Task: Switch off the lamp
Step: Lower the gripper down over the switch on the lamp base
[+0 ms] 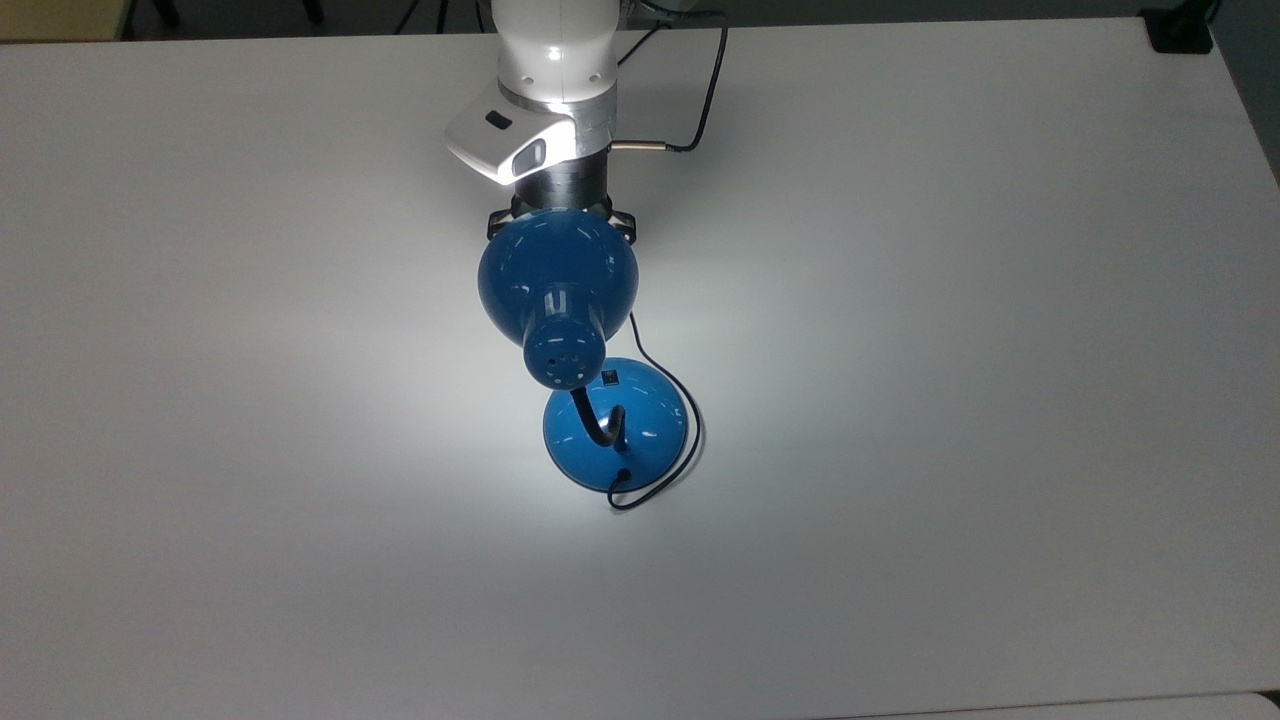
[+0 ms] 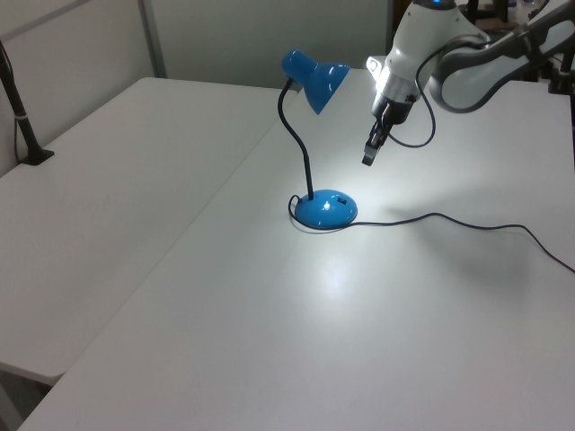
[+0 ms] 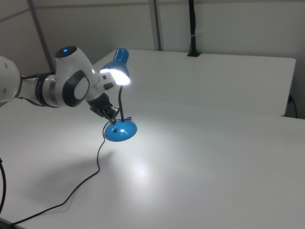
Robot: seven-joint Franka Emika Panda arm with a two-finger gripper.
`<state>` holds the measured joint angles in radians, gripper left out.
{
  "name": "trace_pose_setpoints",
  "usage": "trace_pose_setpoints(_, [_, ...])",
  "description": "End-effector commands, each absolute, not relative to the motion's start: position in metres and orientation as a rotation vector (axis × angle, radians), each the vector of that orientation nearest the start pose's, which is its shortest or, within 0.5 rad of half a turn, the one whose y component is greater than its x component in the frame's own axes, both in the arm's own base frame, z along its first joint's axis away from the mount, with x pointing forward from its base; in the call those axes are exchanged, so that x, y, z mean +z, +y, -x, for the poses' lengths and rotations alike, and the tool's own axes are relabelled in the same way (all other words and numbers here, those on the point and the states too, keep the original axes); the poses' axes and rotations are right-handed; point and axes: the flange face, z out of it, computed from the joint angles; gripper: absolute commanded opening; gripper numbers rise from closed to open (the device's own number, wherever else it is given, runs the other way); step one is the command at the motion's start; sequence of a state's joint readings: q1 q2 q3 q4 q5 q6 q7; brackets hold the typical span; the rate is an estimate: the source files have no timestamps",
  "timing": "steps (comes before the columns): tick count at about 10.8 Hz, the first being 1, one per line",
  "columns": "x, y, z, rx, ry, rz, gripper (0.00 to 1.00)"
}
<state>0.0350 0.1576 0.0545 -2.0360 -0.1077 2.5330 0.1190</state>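
The lamp is lit and stands mid-table, throwing a bright pool of light on the white surface. Its blue shade [image 1: 557, 270] [image 2: 316, 76] [image 3: 118, 67] hangs on a black gooseneck over the round blue base [image 1: 615, 425] [image 2: 325, 208] [image 3: 120, 131]. A small black switch [image 1: 608, 379] sits on the base's rim. My gripper [image 2: 369, 160] [image 3: 114, 120] looks shut and empty, pointing down. It hovers above the table beside the base, on the switch side, touching nothing. In the top view the shade hides its fingers.
The lamp's thin black cord [image 2: 449, 220] [image 3: 90, 181] trails across the table from the base, under my arm [image 1: 550, 60]. A black clamped post [image 2: 22, 117] [image 3: 192, 28] stands at the edge of the adjoining table. A black clamp [image 1: 1180, 30] sits at the table corner.
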Motion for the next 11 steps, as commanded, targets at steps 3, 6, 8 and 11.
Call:
trace_pose_setpoints(3, [0.355, 0.069, -0.617, -0.694, -0.193, 3.071, 0.0])
trace_pose_setpoints(6, [0.343, 0.079, -0.618, -0.673, -0.294, 3.07, 0.0])
trace_pose_setpoints(8, [0.341, 0.087, -0.618, -0.67, -0.313, 3.062, 0.0])
trace_pose_setpoints(11, [0.339, 0.089, -0.623, -0.717, -0.314, 3.044, 0.0])
